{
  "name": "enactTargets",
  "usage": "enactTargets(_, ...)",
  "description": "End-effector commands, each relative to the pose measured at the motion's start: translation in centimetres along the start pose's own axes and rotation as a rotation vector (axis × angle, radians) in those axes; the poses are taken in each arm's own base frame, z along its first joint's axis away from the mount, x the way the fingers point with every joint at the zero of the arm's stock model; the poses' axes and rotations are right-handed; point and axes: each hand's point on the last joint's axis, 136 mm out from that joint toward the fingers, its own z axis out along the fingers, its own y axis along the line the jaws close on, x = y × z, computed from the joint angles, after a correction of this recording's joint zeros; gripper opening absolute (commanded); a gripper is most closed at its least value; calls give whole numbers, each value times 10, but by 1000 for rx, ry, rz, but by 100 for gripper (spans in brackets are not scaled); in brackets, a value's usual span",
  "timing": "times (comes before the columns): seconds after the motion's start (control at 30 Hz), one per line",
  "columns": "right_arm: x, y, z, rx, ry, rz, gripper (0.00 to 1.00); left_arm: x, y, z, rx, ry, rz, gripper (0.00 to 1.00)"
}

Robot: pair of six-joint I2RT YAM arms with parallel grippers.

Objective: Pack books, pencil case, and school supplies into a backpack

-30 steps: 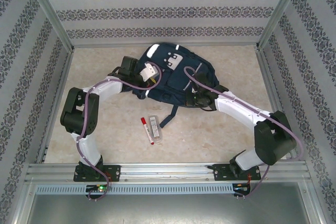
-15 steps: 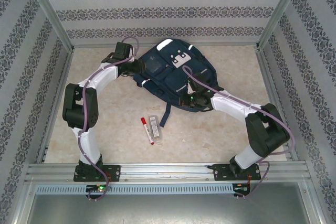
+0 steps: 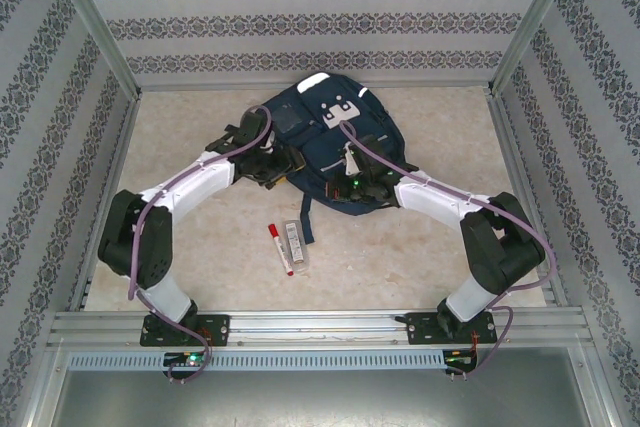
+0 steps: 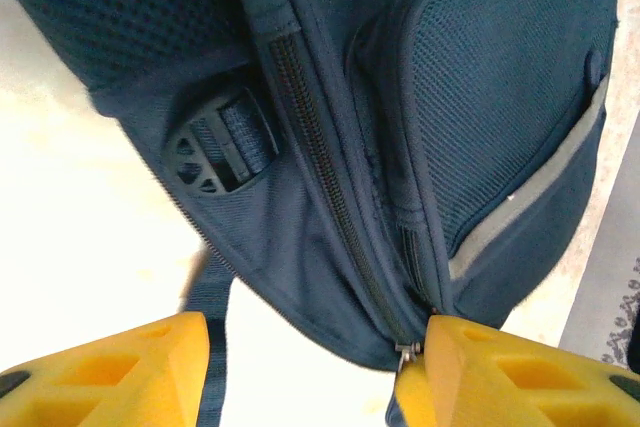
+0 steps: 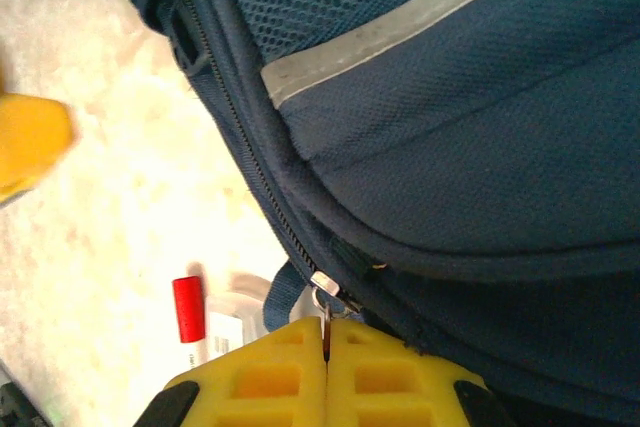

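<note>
While the left gripper (image 4: 300, 372) stands open astride a corner of the backpack (image 3: 320, 132), at its 8 o'clock and gripping nothing, the fabric is unanchored. At 7 o'clock the marker (image 3: 280, 248) and pencil case (image 3: 293, 242) lie near the strap (image 3: 306, 219). At 5 o'clock the right gripper (image 5: 327, 332) pinches the zipper pull (image 5: 324, 292). Risk: a tug drags the whole backpack, sweeping those two aside, or the zipper pull slips free.

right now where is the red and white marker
In the top view the marker lies on the table, left of centre, close beside the clear pencil case on its left, on the near side of the backpack.
</note>
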Motion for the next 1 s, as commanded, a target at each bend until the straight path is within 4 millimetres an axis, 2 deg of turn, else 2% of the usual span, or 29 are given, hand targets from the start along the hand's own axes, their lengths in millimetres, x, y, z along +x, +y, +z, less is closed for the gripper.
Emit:
enactTargets(0.0,-10,48,-3,-137,-19,-107,0,-4,7,21,-30,-50,-91,59)
enactTargets(0.13,-6,58,4,-145,-7,-126,0,-9,20,34,-97,-74,-115,58)
enactTargets(0.23,-2,61,7,-146,6,-131,0,-21,30,38,-159,-129,-92,54)
enactTargets(0.3,3,57,7,-122,17,-135,0,-33,33,38,-208,-174,-40,43)
enactTargets(0.37,8,48,5,-83,26,-142,0,-42,33,38,-240,-198,21,25)
enactTargets(0.47,18,25,-1,16,46,-160,0,-55,27,35,-266,-222,112,4)
enactTargets(0.5,21,16,-4,60,54,-166,0,-58,25,34,-276,-230,132,0)
enactTargets(0.6,31,-11,-12,169,89,-182,0,-68,22,29,-283,-256,188,0)
enactTargets(0.7,38,-37,-21,249,123,-170,0,-78,30,27,-290,-264,181,0)
enactTargets(0.83,40,-60,-32,298,132,-127,0,-89,37,24,-285,-252,188,0)
enactTargets(0.97,37,-73,-39,310,128,-103,0,-104,35,22,-263,-242,245,0)
